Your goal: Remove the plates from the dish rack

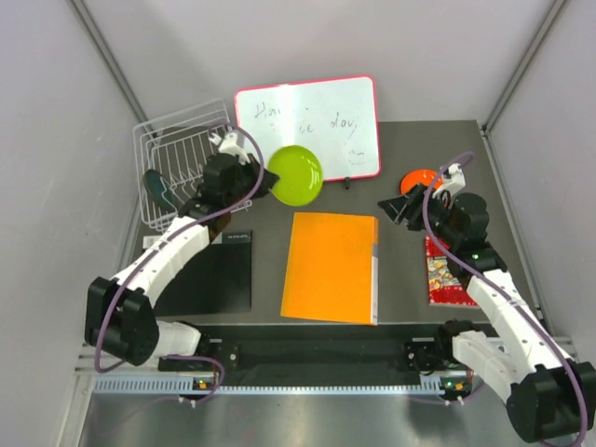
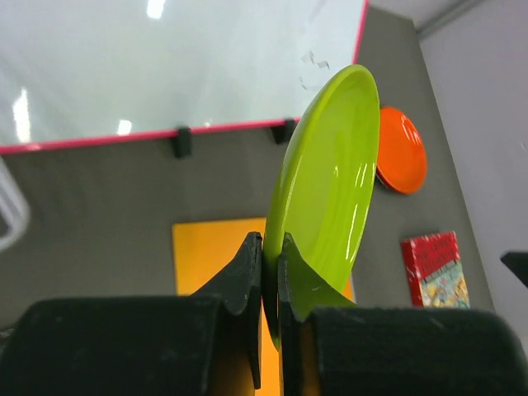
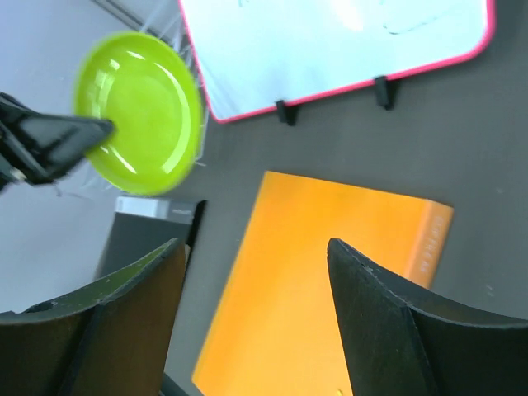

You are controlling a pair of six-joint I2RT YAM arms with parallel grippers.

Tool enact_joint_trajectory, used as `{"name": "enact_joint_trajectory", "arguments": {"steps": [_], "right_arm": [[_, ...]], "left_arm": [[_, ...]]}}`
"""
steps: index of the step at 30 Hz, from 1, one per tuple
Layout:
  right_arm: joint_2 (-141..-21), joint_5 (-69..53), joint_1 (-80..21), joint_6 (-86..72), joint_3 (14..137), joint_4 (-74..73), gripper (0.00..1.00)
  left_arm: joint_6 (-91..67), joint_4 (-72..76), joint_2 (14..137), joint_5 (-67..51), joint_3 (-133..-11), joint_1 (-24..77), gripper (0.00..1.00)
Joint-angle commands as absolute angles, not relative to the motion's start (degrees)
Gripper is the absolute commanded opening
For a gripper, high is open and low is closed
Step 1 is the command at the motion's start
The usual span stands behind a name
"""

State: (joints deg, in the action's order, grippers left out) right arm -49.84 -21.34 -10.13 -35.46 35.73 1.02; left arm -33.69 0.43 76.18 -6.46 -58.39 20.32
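- My left claw (image 2: 271, 247) is pressed tight on the rim of the lime green plate (image 2: 330, 181). One finger sits on each face of the rim, and the plate is tilted face up, sticking out beyond my fingertips.
- From above, that plate hangs over the table (image 1: 400, 149), just right of the dish rack (image 1: 182, 149) and in front of the lower left corner of the pink-framed whiteboard (image 1: 307, 126). It is clear of the rack's wires.
- My right claw (image 3: 254, 244) is spread wide with nothing between its fingers. It hovers at the right side of the table, pointing left toward the green plate, and is well apart from it.
- The orange plate (image 1: 419, 179) lies flat on the table just behind my right claw, near the whiteboard's right edge.
- The dark teal plate (image 1: 160, 189) sits on edge in the near left part of the rack.
- The orange folder (image 1: 332, 265) lies flat mid-table between my arms, and the black notebook (image 1: 214, 270) lies to its left under my left arm.
- The red booklet (image 1: 445, 275) lies partly beneath my right arm.
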Motion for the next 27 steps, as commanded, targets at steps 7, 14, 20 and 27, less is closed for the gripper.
{"name": "enact_joint_trajectory", "arguments": {"steps": [7,14,20,27], "right_arm": [[-58.79,-22.94,-16.26,-43.59,35.77,19.86,0.70],[-63.89,-23.03,-17.49,-43.42,37.43,21.10,0.70],[-67.32,-22.85,-17.49,-43.68,36.39,20.83,0.61],[-64.43,-21.28,-17.32,-42.02,35.33,19.00,0.00]], "left_arm": [[-38.58,12.74,79.63,-10.99,-57.30,30.76,0.00],[-36.48,13.71,82.35,-11.16,-57.75,36.12,0.00],[-35.86,15.82,82.44,-13.10,-57.30,36.56,0.00],[-33.75,14.43,82.18,-11.78,-57.13,36.47,0.24]]}}
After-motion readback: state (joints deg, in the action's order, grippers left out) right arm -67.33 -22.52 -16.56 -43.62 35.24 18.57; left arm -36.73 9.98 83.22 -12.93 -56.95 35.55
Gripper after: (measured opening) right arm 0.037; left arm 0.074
